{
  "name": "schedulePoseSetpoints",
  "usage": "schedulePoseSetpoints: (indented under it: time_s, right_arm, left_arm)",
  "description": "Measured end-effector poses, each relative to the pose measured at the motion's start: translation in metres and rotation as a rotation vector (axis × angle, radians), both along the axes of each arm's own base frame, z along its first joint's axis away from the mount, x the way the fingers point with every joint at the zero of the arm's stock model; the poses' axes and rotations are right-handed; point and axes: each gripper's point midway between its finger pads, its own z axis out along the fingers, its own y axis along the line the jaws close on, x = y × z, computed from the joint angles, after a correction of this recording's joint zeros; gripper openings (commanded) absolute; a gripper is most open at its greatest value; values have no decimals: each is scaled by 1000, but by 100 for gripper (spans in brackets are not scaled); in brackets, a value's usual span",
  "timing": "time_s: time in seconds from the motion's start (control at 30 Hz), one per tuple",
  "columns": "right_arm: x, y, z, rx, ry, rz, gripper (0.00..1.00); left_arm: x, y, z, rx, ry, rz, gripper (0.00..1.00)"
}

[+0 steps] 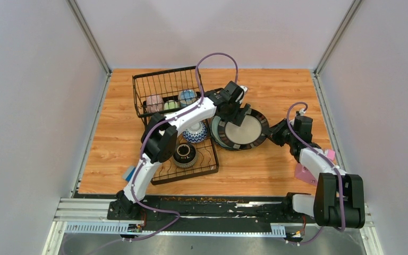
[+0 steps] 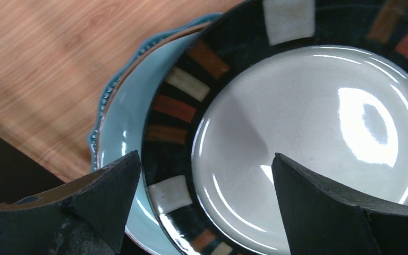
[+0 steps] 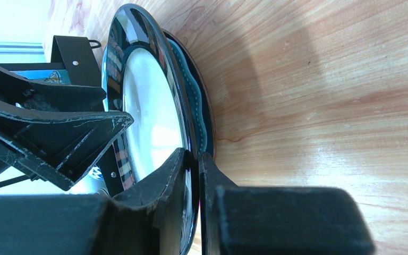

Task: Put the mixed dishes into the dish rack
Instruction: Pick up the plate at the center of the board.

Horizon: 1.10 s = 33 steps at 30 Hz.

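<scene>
Glaze shining on black-rimmed plate [image 2: 308, 149], scalloped teal plate [image 2: 123, 122] beneath

You're looking at a lab-style robot test cell, not a home kitchen: plain pale panels [image 1: 26, 106] box in a wood-look tabletop [image 1: 276, 170] on 3 sides, w/ aluminium posts [image 1: 88, 34] at the back corners. The 2 arms [image 1: 188, 112] are bolted to a metal rail [image 1: 79, 212] along the near edge, purple cables [image 1: 218, 53] exposed, and the only household bits are a dish rack [image 1: 162, 87] & crockery [image 1: 243, 130].

Stacked plates [image 1: 241, 132] lie right of the dish rack [image 1: 164, 85]; bowls [image 1: 185, 154] and mugs [image 1: 154, 102] sit inside.
</scene>
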Motion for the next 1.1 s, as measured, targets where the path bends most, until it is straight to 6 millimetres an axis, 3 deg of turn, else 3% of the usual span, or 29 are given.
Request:
schedulePoseSetpoints:
  time_s: [0.37, 0.87, 0.97, 1.1]
  right_arm:
    - [-1, 0, -1, 1, 4, 1, 13]
    - [-5, 11, -5, 63, 24, 70, 31]
    - [-6, 14, -7, 74, 31, 83, 30]
    - [-6, 15, -8, 82, 39, 91, 18]
  left_arm:
    - [-1, 13, -12, 48, 10, 10, 98]
    - [-24, -19, -13, -132, 100, -104, 88]
    - [-26, -22, -12, -143, 106, -114, 87]
    - [-27, -22, -11, -147, 110, -118, 87]
